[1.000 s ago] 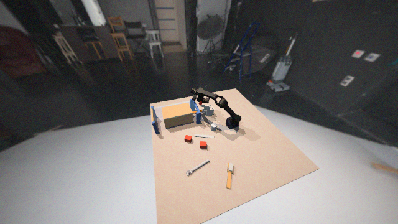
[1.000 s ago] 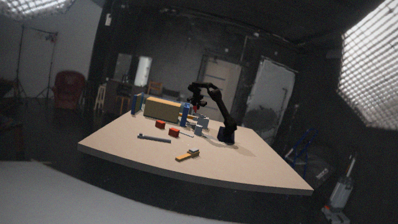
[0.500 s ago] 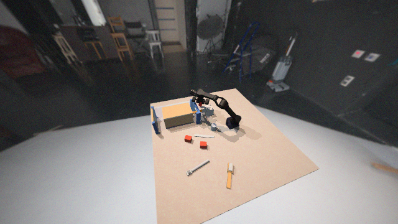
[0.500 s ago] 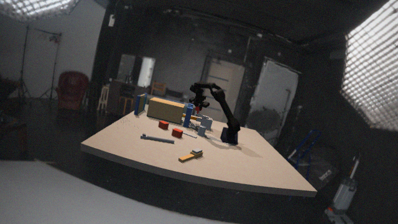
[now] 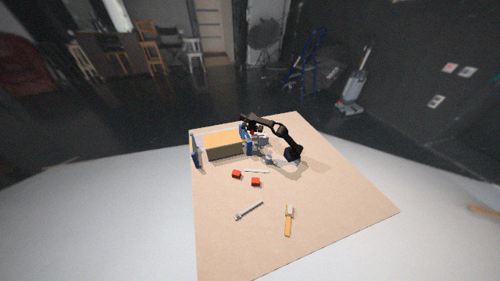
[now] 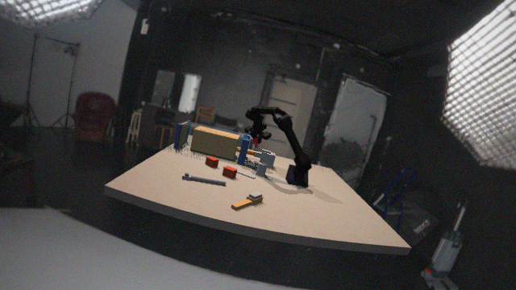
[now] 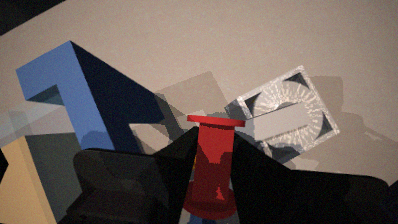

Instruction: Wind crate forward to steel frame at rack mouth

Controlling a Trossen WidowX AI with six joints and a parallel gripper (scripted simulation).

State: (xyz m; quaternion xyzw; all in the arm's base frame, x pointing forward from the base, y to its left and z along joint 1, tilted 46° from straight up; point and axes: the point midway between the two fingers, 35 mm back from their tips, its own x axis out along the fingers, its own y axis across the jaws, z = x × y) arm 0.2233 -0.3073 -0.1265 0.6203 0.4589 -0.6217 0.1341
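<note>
Gripper [image 5: 251, 131] [image 6: 258, 138] [image 7: 211, 133]: fingers part-closed, pinching red knob [image 5: 252, 132] [image 6: 255, 142] [image 7: 215, 155] btwn pads. We see winch [image 5: 261, 139] [image 6: 267, 159] [image 7: 290, 117] at 2 o'clock in wrist view; crate [image 5: 224, 145] [image 6: 214, 142] [image 7: 25, 175] at 8.

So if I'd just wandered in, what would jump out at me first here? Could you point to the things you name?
Probably the black arm [image 5: 278, 129] [image 6: 291, 134], arching up from the bench with a bright red knob [image 7: 215, 155] pinched in its claw [image 7: 211, 133]. Next, the big tan crate [image 5: 223, 140] [image 6: 214, 142] between blue frames, and two small red blocks [image 5: 236, 174] [image 5: 255, 181] [image 6: 212, 162] [image 6: 230, 172] on the bench in front of it.
</note>
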